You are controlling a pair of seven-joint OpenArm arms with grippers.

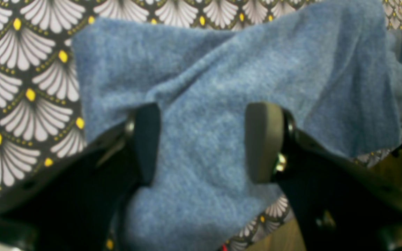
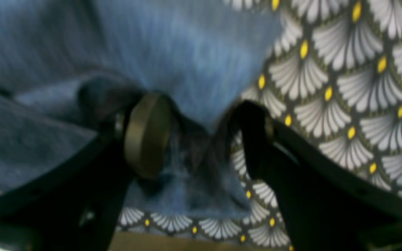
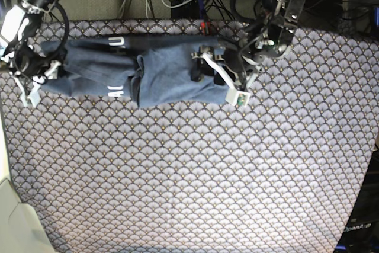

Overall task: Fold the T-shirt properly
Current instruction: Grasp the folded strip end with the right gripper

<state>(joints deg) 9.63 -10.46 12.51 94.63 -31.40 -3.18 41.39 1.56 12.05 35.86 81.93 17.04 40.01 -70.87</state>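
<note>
The left gripper (image 1: 201,141) stands wide, blue cloth lying between its jaws, not pinched. The right gripper (image 2: 195,136) is wide too, straddling a bunched edge. The T-shirt (image 3: 142,75) lies stretched and rumpled across the table cover (image 3: 195,170) at about 11 o'clock in the base view. Soft, light, limp: probably best pinched at hems or corners. Lettering is mostly folded under; the wrist views are blurred.

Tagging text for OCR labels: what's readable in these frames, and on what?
"OpenArm", small white watermark at the base view's lower right corner.
White block letters on the T-shirt, partly folded away: a "U" near the top edge; a fragment near the lower edge, only an "A" readable.
Wrist views: no text.
</note>
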